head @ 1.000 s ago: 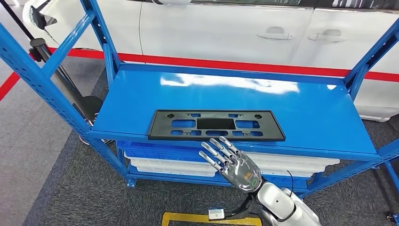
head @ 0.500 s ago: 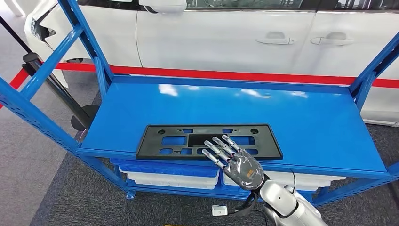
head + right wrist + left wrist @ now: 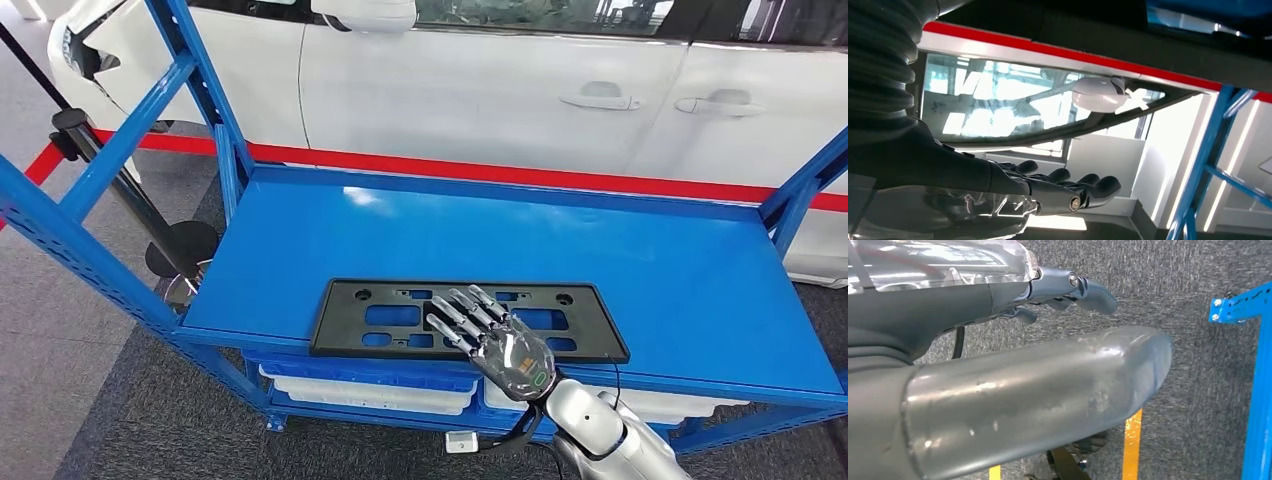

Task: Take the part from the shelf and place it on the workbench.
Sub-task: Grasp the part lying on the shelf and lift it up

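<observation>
A flat black plastic part (image 3: 390, 317) with several rectangular cut-outs lies along the front edge of the blue shelf (image 3: 520, 240) in the head view. My right hand (image 3: 495, 340) hovers over the part's middle, palm down, fingers stretched out and apart, holding nothing. In the right wrist view the right hand's fingers (image 3: 1068, 187) are extended straight, with nothing between them. My left hand (image 3: 1038, 375) hangs low over grey carpet, its thick thumb and dark fingers (image 3: 1083, 290) apart and holding nothing.
Blue upright posts (image 3: 95, 240) and diagonal braces frame the shelf at left and right. White trays (image 3: 365, 385) sit on the lower level. A white car (image 3: 520, 80) stands close behind, beyond a red barrier belt. A black barrier post (image 3: 130, 190) leans at the left.
The camera has shifted, so the shelf sits differently in the picture. My right hand has barely moved.
</observation>
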`<state>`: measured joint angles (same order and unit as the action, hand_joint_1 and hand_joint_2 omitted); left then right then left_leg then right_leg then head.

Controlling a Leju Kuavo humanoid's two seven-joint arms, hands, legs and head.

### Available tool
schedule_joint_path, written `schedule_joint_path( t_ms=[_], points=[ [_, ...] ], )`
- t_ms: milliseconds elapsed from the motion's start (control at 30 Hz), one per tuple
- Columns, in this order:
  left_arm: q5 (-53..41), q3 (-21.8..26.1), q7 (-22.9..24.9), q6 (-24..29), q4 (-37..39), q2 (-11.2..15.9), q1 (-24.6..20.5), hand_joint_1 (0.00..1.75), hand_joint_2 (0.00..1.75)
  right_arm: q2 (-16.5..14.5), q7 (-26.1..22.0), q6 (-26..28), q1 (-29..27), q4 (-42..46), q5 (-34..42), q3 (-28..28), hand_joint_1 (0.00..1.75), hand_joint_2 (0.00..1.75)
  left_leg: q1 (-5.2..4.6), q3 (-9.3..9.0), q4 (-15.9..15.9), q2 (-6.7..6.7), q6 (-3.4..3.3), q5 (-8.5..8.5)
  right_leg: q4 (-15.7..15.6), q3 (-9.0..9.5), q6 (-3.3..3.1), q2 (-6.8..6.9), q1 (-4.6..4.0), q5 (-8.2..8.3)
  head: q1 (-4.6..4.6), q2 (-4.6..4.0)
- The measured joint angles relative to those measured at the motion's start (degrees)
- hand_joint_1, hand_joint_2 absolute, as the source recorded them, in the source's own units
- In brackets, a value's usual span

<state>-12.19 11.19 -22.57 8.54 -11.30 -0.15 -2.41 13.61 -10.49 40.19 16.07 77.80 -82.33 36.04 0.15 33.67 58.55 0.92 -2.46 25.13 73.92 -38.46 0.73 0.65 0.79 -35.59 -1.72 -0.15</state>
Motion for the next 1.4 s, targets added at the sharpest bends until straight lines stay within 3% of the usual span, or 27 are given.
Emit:
schedule_joint_path(
  t_ms=[33, 67, 100, 167, 233, 333, 400, 467, 500, 533, 600, 667, 700, 833, 867, 967, 1000, 1033, 1067, 1167, 1200, 1267, 1333, 1400],
  points=[
    [-0.2, 0.0, 0.01, -0.07, 0.0, 0.0, 0.0, 0.0, 0.0, -0.04, 0.42, 0.0, 0.12, -0.64, -0.06, 0.08, 0.0, 1.75, -0.02, -0.11, 0.0, 0.07, 0.02, 0.1, -0.4, -0.2, -0.04, 0.0, 0.05, 1.22, 0.0, 0.0],
    [-0.43, 0.0, 0.04, -0.12, 0.0, -0.01, -0.03, 0.0, 0.0, -0.07, 0.94, 0.0, 0.39, -1.38, -0.11, 0.17, 0.0, 1.75, -0.03, -0.28, 0.01, 0.14, 0.1, 0.2, -2.87, 0.65, -0.18, 0.02, 0.06, 3.34, 0.0, 0.0],
    [-0.68, 0.0, 0.11, -0.14, 0.0, -0.02, -0.07, 0.0, 0.0, -0.08, 1.59, 0.0, 0.85, -2.24, -0.19, 0.28, 0.0, 1.75, -0.04, -0.47, 0.01, 0.2, 0.22, 0.33, -6.65, 2.18, -0.44, 0.13, 0.01, 5.74, 0.0, 0.0],
    [-1.07, 0.0, 0.26, -0.19, 0.0, -0.05, -0.22, 0.0, 0.0, -0.17, 3.23, 0.0, 2.22, -4.28, -0.37, 0.56, 0.0, 1.75, -0.28, -0.57, 0.09, 0.21, 0.63, 0.57, -13.07, 4.88, -0.95, 0.45, -0.29, 8.37, 0.0, 0.0],
    [-1.38, 0.0, 0.35, -0.22, 0.0, -0.07, -0.36, 0.0, 0.0, -0.25, 4.84, 0.0, 3.33, -6.22, -0.28, 0.88, 0.0, 1.75, -0.45, -0.42, 0.07, 0.15, 1.15, 0.61, -15.14, 5.61, -1.19, 0.56, -0.57, 8.42, 0.0, 0.0],
    [-1.87, 0.0, 0.45, -0.26, 0.0, -0.06, -0.46, 0.0, 0.0, -0.25, 6.33, 0.09, 4.72, -9.16, 0.05, 1.55, 0.0, 1.75, -0.33, -0.11, 0.96, 0.1, 2.18, 1.4, -15.79, 5.86, -1.66, 0.56, -0.21, 8.61, -0.01, 0.0],
    [-2.3, 0.0, 0.68, -0.34, 0.0, -0.04, -0.7, 0.0, 0.0, -0.34, 7.39, 0.16, 6.63, -12.41, -0.02, 1.84, 0.0, 1.75, -0.17, 1.95, 5.71, 0.08, 2.97, 4.27, -16.08, 6.04, -2.07, 0.75, -0.03, 8.73, -0.01, 0.0],
    [-2.72, 0.0, 0.99, -0.43, 0.0, -0.07, -0.92, 0.0, 0.0, -0.44, 8.14, 0.2, 8.45, -16.16, -0.05, 1.8, 0.0, 1.75, -0.09, 5.49, 12.83, 0.03, 3.53, 7.59, -16.08, 6.11, -2.29, 0.93, -0.06, 8.66, -0.01, 0.0],
    [-2.87, 0.0, 1.11, -0.45, 0.0, -0.08, -0.89, 0.0, 0.0, -0.45, 8.25, 0.23, 9.09, -17.66, -0.03, 1.69, 0.0, 1.75, -0.04, 6.59, 14.98, 0.0, 3.7, 8.13, -16.07, 6.18, -2.31, 1.02, -0.07, 8.62, -0.01, 0.0],
    [-2.94, 0.0, 1.2, -0.47, 0.0, -0.1, -0.83, 0.0, 0.0, -0.46, 8.27, 0.26, 9.6, -18.89, -0.01, 1.56, 0.0, 1.75, 0.03, 6.73, 15.14, -0.02, 3.81, 7.54, -16.05, 6.3, -2.3, 1.07, -0.06, 8.56, -0.01, 0.0],
    [-3.02, 0.0, 1.31, -0.48, 0.0, -0.11, -0.76, 0.0, 0.0, -0.46, 8.25, 0.28, 10.39, -20.64, 0.05, 1.36, 0.0, 1.75, 0.21, 3.97, 9.49, -0.03, 3.87, 3.92, -15.96, 6.65, -2.08, 1.08, 0.01, 8.36, -0.01, 0.0],
    [-3.1, 0.01, 1.29, -0.48, 0.0, -0.12, -0.88, 0.0, 0.0, -0.48, 8.23, 0.29, 11.13, -21.98, 0.17, 1.13, 0.0, 1.75, 0.2, 0.73, 2.7, 0.15, 3.44, 1.21, -15.7, 6.94, -1.58, 0.97, -0.15, 8.02, 0.0, 0.0],
    [-3.15, 0.02, 1.29, -0.48, 0.0, -0.13, -0.92, 0.0, 0.0, -0.52, 8.21, 0.3, 11.51, -22.62, 0.29, 0.94, 0.0, 1.75, 0.16, -0.07, 0.95, 0.24, 3.01, 0.76, -15.63, 7.05, -1.32, 0.9, -0.25, 7.89, 0.0, 0.0],
    [-3.28, 0.08, 1.25, -0.48, 0.0, -0.18, -0.86, 0.0, 0.0, -0.74, 7.9, 0.31, 12.38, -25.23, 1.24, -0.22, 0.0, 1.75, 0.16, -0.5, 0.05, 0.29, 1.04, 0.46, -15.02, 7.11, -0.26, 0.74, -0.32, 7.15, 0.01, 0.0],
    [-3.3, 0.09, 1.23, -0.49, 0.0, -0.19, -0.88, 0.0, 0.0, -0.8, 7.8, 0.31, 12.45, -25.73, 1.39, -0.48, 0.11, 1.75, 0.26, -0.6, -0.11, 0.28, 0.63, 0.26, -13.35, 6.42, -0.06, 0.58, -0.23, 6.03, 0.0, 0.0],
    [-3.4, 0.11, 1.21, -0.55, 0.0, -0.2, -0.83, 0.0, 0.0, -0.98, 7.59, 0.31, 12.4, -27.23, 1.57, -0.97, 1.32, 1.75, 0.17, -0.52, -0.19, 0.29, 0.1, 0.06, -3.33, 1.74, 0.24, 0.11, 0.02, 0.9, 0.0, 0.0],
    [-3.45, 0.11, 1.21, -0.59, 0.0, -0.2, -0.77, 0.0, 0.0, -1.02, 7.52, 0.28, 12.37, -27.74, 1.62, -1.04, 1.63, 1.75, 0.09, -0.51, -0.19, 0.31, 0.07, 0.07, -0.75, 0.45, 0.23, 0.08, 0.03, 0.22, 0.0, 0.0],
    [-3.5, 0.12, 1.22, -0.63, 0.0, -0.2, -0.71, 0.0, 0.0, -1.07, 7.46, 0.23, 12.39, -28.25, 1.71, -1.09, 1.68, 1.75, 0.01, -0.55, -0.18, 0.35, 0.05, 0.09, 0.07, -0.02, 0.14, 0.06, 0.01, 0.58, 0.01, 0.0],
    [-3.55, 0.13, 1.22, -0.67, 0.0, -0.2, -0.69, 0.0, 0.0, -1.15, 7.41, 0.18, 12.5, -28.76, 1.8, -1.12, 1.68, 1.75, -0.09, -0.65, -0.18, 0.4, 0.04, 0.11, -1.37, 0.61, -0.1, 0.06, -0.03, 2.03, 0.01, 0.0],
    [-3.64, 0.13, 1.19, -0.84, 0.0, -0.44, -0.74, 0.0, 0.0, -1.75, 6.87, 0.21, 13.0, -30.0, 2.26, -1.3, 1.7, 1.75, -0.44, -0.91, -0.17, 0.45, 0.17, 0.18, -12.51, 5.85, -1.7, 0.59, -0.68, 7.23, 0.01, 0.0],
    [-3.69, 0.13, 1.17, -0.91, 0.0, -0.55, -0.7, 0.0, 0.0, -2.16, 6.55, 0.27, 13.06, -30.31, 2.48, -1.43, 1.71, 1.75, -0.46, -0.85, -0.17, 0.41, 0.38, 0.21, -14.89, 6.91, -2.09, 0.87, -0.96, 7.84, 0.0, 0.0],
    [-3.82, 0.13, 1.12, -0.99, 0.0, -0.66, -0.59, 0.0, 0.0, -3.19, 6.11, 0.31, 13.01, -30.87, 2.91, -1.74, 1.71, 1.75, -0.36, -0.75, -0.31, 0.22, 1.03, 0.15, -16.2, 7.31, -2.36, 1.05, -1.29, 7.99, 0.0, 0.0],
    [-3.95, 0.13, 1.01, -1.03, 0.0, -0.66, -0.59, 0.0, 0.0, -4.06, 6.02, 0.32, 12.91, -31.26, 3.16, -1.98, 1.71, 1.75, -0.39, -0.74, -0.14, 0.04, 1.71, 0.36, -17.27, 7.67, -2.44, 0.94, -0.86, 8.66, 0.0, 0.0],
    [-4.1, 0.13, 0.84, -1.07, 0.0, -0.72, -0.72, 0.0, 0.0, -4.59, 5.95, 0.33, 12.77, -31.51, 3.26, -2.1, 1.71, 1.75, -0.43, 0.66, 3.09, -0.02, 2.47, 2.58, -18.36, 8.13, -2.5, 1.14, -0.31, 9.31, -0.01, 0.0]
  ],
)
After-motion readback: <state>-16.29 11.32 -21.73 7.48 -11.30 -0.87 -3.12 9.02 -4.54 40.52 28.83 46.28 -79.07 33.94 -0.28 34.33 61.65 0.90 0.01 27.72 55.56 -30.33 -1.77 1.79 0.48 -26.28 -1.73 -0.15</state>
